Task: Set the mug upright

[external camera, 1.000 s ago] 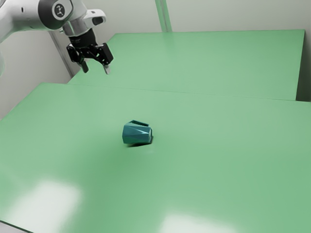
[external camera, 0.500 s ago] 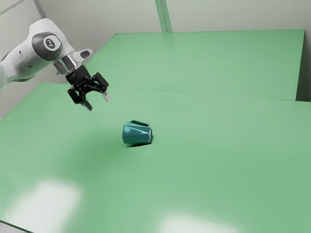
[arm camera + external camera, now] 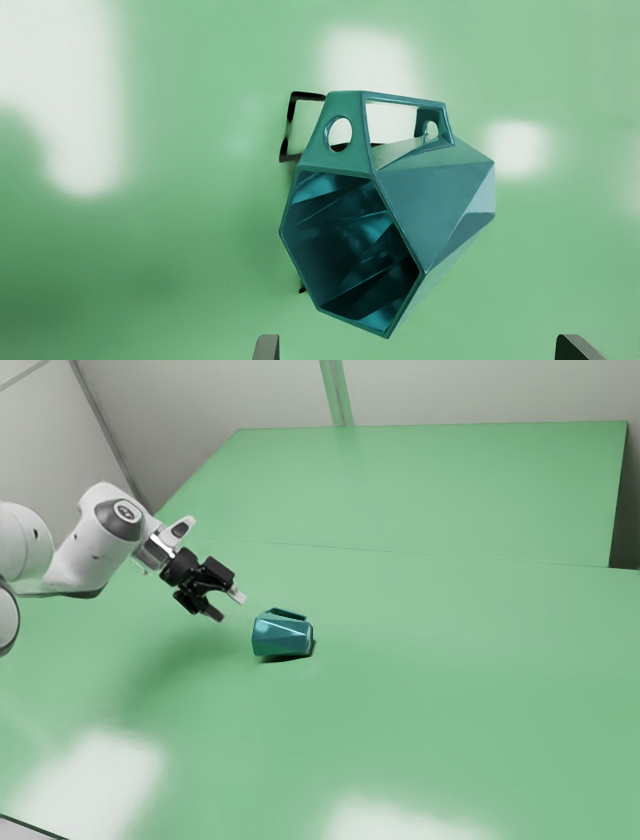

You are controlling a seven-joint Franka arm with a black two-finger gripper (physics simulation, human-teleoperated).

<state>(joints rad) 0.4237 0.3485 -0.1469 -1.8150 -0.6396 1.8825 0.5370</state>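
A: What has just been changed, with the clock read on the exterior view, twelve at its top?

B: The black two-finger gripper has been lowered toward five o'clock and tilted, so that its fingers are now aimed at the teal, faceted, glossy mug. It is held near the mug's ten o'clock side, and a gap is seen between them.

A: Has the mug been moved?

B: No shift can be made out. It is still laid on its side on the smooth green table, its base turned toward three o'clock and its mouth toward nine. In the wrist view the open mouth is faced toward the gripper, and the angular handle is stood out from the mug's side.

A: And the fingers?

B: They are spread wide, with nothing gripped between them.

A: What is meant by that for the task?

B: The upright pose is not met as the mug lies. An approach for a grasp seems to be under way; a little more advance is probably needed, then a hold on the body near the rim, then a turn until the mouth is faced upward. If the rim is bumped, the mug could be pushed away or rolled.
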